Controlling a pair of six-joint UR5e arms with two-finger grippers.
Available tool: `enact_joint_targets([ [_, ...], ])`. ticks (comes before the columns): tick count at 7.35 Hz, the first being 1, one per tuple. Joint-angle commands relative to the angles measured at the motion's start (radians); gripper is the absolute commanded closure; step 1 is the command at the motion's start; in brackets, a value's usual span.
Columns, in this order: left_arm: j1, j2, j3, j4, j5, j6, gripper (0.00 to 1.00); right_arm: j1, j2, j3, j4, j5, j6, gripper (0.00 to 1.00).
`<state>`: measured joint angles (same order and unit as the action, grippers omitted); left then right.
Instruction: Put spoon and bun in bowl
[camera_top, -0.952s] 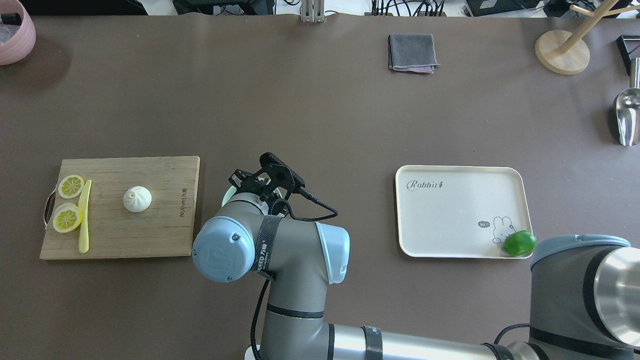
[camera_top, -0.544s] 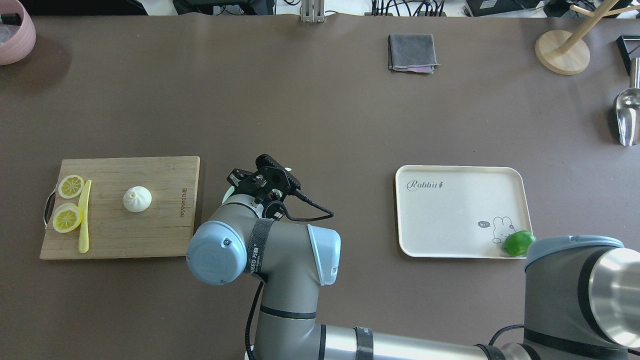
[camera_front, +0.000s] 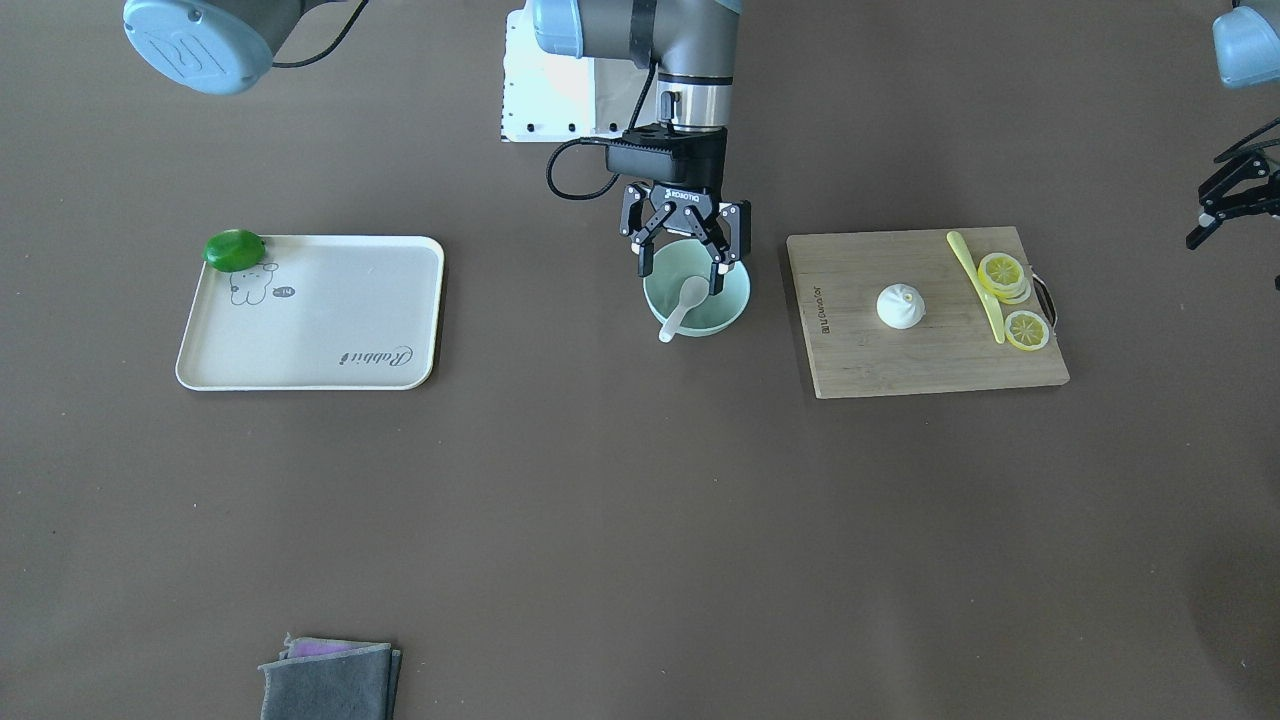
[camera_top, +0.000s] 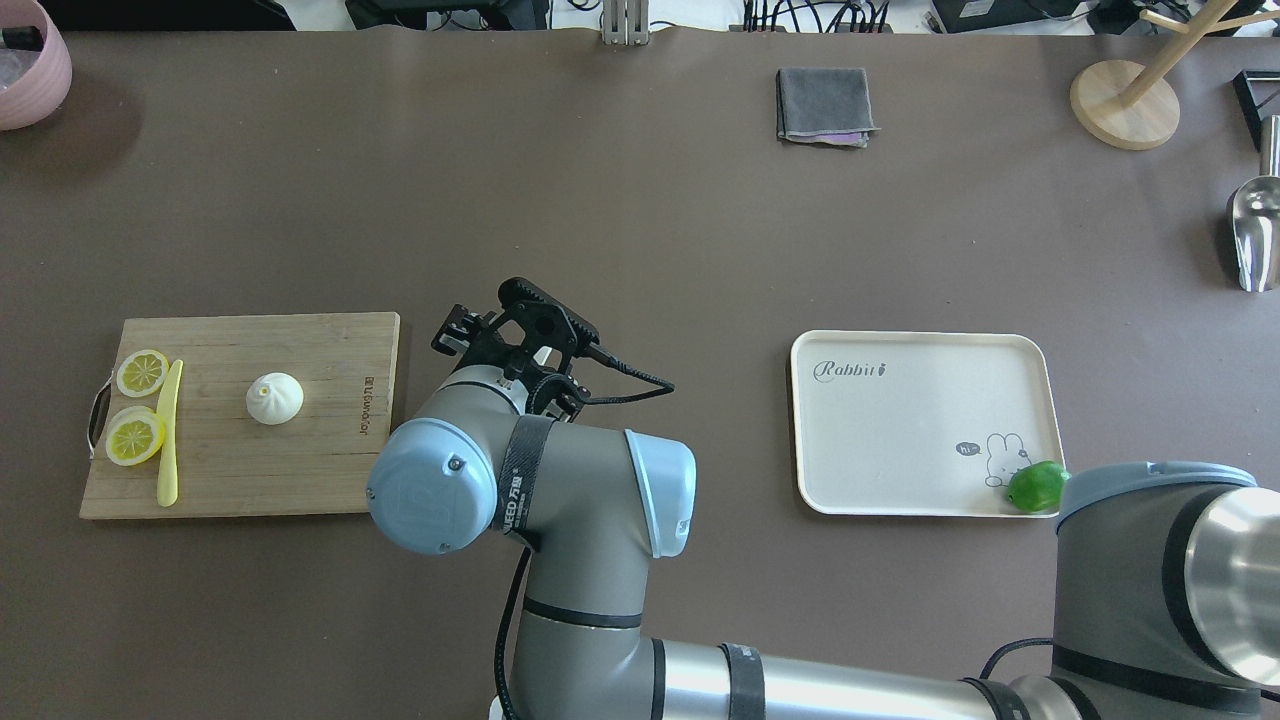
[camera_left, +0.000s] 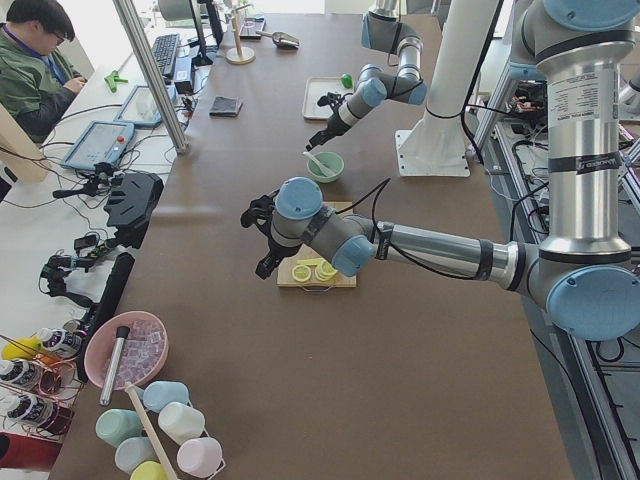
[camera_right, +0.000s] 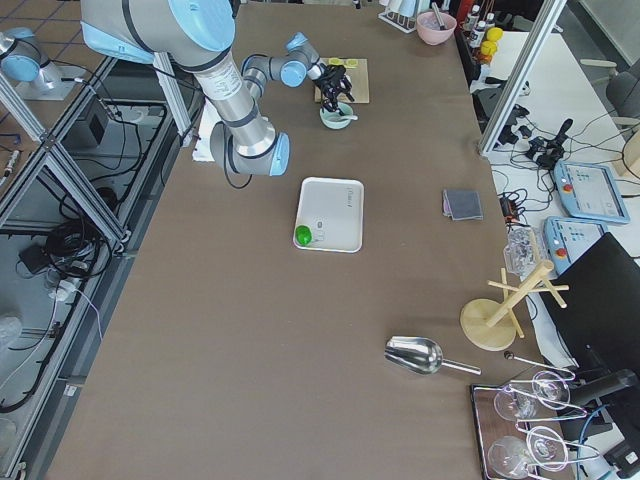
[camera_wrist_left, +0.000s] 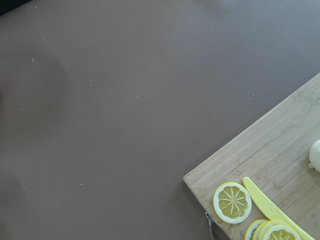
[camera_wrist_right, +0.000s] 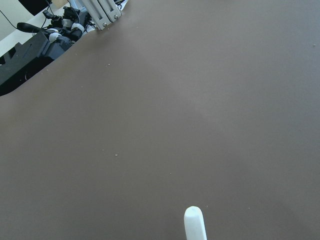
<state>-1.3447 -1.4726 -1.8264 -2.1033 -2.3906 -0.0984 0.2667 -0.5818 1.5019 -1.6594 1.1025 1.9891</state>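
Observation:
The mint-green bowl stands mid-table. The white spoon lies in it, scoop inside and handle leaning over the rim toward the operators' side. My right gripper hangs open just above the bowl, with one finger on each side of the scoop and apart from it. The right wrist view shows only the spoon's handle tip. In the overhead view my right wrist hides the bowl. The white bun sits on the wooden cutting board. My left gripper is open and empty beyond the board's outer end.
Lemon slices and a long yellow knife lie on the board's outer end. A cream tray with a green lime at its corner lies on the bowl's other side. A folded grey cloth lies by the operators' edge.
In the overhead view my right wrist has shifted slightly left and toward the far side. The sliver of bowl rim that showed beside it is now covered.

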Motion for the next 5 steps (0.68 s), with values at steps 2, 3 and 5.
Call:
enact_joint_targets([
  [2,0.238,-0.044,-0.001,-0.202,0.112,-0.453,0.0,0.176,-0.207,0.284,-0.04,0.283,-0.354,0.0],
  [3,0.318,-0.061,-0.004,-0.202,0.192,-0.525,0.0,0.259,-0.289,0.364,-0.04,0.41,-0.503,0.0],
  [5,0.471,-0.09,-0.005,-0.204,0.362,-0.61,0.01,0.411,-0.409,0.449,-0.039,0.627,-0.793,0.0],
])
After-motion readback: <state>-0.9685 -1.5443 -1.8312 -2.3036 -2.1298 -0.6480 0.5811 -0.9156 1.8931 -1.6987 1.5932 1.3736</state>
